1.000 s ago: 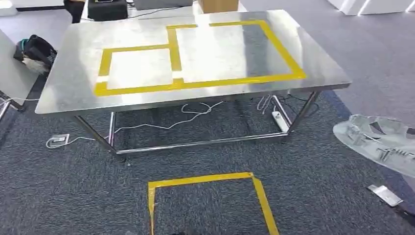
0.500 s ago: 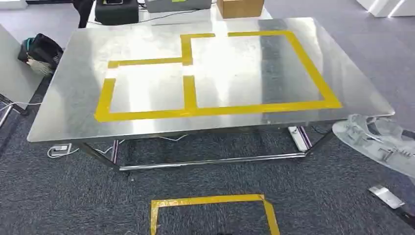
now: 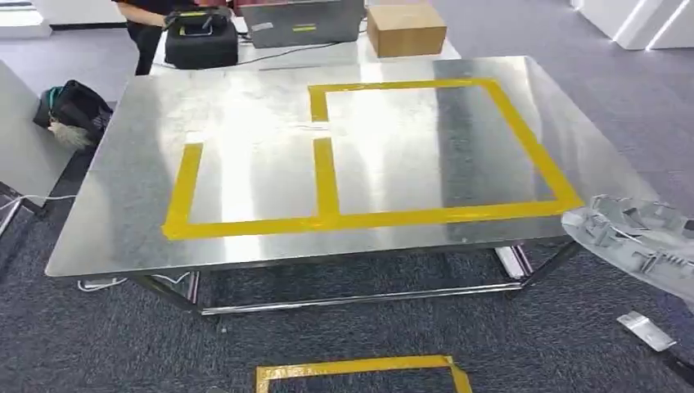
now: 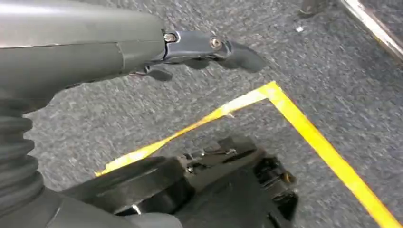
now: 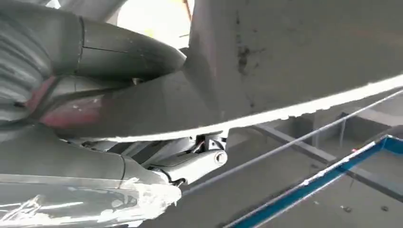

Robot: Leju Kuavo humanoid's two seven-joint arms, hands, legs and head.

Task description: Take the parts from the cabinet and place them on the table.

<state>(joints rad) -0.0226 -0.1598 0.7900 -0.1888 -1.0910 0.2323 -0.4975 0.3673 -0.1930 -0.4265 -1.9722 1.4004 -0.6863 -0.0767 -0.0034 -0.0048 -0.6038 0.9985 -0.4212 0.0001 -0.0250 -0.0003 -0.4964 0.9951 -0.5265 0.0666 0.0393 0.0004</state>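
Grey part (image 3: 638, 241) gripped in right hand (image 5: 95, 118) beside table (image 3: 123, 213); left hand (image 4: 199, 52) open, empty.

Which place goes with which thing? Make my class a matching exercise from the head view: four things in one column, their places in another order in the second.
Things
1. cardboard box
2. black bag
3. grey part
4. floor tape outline

Places
a. on the carpet, in front of the near edge of the table
b. off the table's near right corner, above the carpet
c. beyond the table's far edge
d. on the floor, to the left of the table

Pairs: 1-c, 2-d, 3-b, 4-a
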